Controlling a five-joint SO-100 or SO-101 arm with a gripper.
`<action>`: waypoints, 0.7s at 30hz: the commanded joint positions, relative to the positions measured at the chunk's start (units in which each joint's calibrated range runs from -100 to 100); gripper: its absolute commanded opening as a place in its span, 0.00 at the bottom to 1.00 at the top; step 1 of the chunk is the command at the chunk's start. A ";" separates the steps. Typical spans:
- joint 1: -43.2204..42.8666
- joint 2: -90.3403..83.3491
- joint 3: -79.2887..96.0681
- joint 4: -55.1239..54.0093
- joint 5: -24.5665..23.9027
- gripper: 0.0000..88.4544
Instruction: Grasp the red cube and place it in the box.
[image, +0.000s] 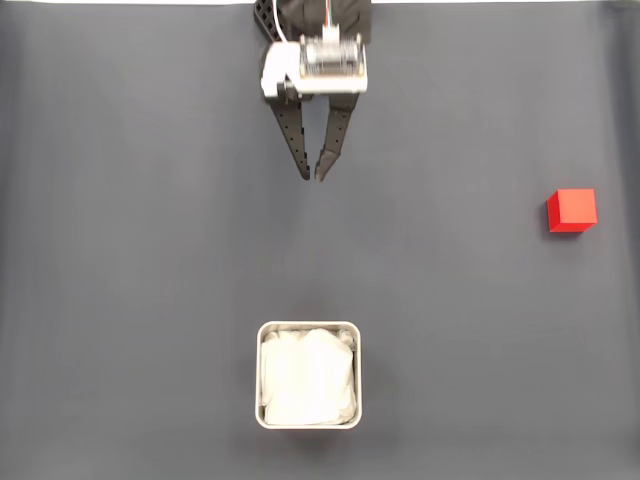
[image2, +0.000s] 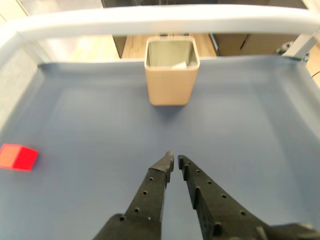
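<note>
The box (image: 261, 375), a beige bin lined with white paper, stands on the dark grey table (image: 120, 250) near the bottom middle of the fixed view; in the wrist view it is straight ahead of the arm, and there its inside is hard to make out. The gripper (image: 311, 176) hangs near the top middle, well apart from the box, with its two black fingers almost together and nothing between them. The red cube (image: 571, 210) lies alone at the right edge of the fixed view, far from both. I judge the task as not started: grasping and placing are both left. The arm is cut off at the top edge.
</note>
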 joint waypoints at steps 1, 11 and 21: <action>-0.61 7.85 -15.75 -2.13 -0.44 0.00; -0.68 24.14 -42.12 3.94 -0.88 0.00; -1.60 30.64 -45.86 9.68 0.00 0.00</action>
